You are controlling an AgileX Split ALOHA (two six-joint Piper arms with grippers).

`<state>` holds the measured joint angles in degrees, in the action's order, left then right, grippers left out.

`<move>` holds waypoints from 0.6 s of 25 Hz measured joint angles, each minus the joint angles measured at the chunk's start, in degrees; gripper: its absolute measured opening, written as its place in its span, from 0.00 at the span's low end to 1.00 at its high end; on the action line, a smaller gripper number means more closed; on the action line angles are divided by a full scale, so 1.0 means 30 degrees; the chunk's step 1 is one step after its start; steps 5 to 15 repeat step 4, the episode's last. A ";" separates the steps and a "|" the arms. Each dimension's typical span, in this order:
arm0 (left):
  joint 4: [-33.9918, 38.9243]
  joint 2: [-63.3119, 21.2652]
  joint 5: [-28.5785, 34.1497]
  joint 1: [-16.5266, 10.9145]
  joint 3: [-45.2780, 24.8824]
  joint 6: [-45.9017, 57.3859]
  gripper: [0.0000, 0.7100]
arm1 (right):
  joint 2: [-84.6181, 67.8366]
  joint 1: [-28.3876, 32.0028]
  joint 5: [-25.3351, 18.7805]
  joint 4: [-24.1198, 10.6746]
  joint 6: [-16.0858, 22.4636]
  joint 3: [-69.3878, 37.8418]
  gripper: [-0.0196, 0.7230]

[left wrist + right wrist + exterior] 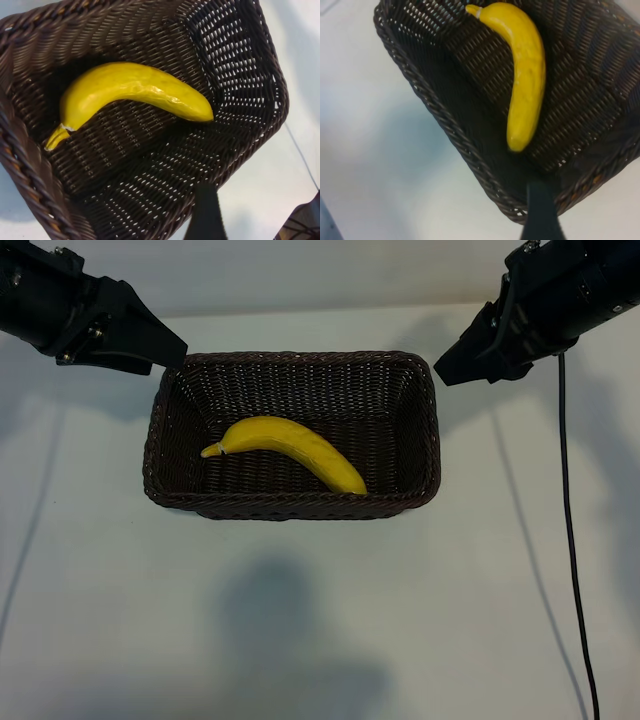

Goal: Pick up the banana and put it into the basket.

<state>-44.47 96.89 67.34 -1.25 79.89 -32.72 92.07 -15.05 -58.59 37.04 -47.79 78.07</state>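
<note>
The yellow banana (285,447) lies on the floor of the dark-brown woven basket (300,508), stem end toward the left arm. My left gripper (170,352) hangs above the basket's far left corner, open and empty. At the far right corner my right gripper (448,367) hangs the same way, open with nothing in it. The left wrist view looks down on the banana (130,90) inside the basket (250,100), with one dark finger (205,215) at the edge. In the right wrist view the banana (527,75) rests in the basket (445,120) beyond one finger (540,215).
The basket stands on a white table (300,640). A black cable (570,540) trails down the table from the right arm. A soft shadow lies on the table in front of the basket.
</note>
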 joint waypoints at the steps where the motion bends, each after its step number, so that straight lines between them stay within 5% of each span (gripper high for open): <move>1: 0.0000 0.0000 0.0000 0.0000 0.0000 0.0000 0.81 | 0.0000 0.0000 0.0000 0.0038 0.0000 0.0000 0.68; 15: 0.0000 0.0000 0.0000 0.0000 0.0000 0.0000 0.81 | 0.0000 0.0000 0.0000 0.0055 0.0000 0.0000 0.68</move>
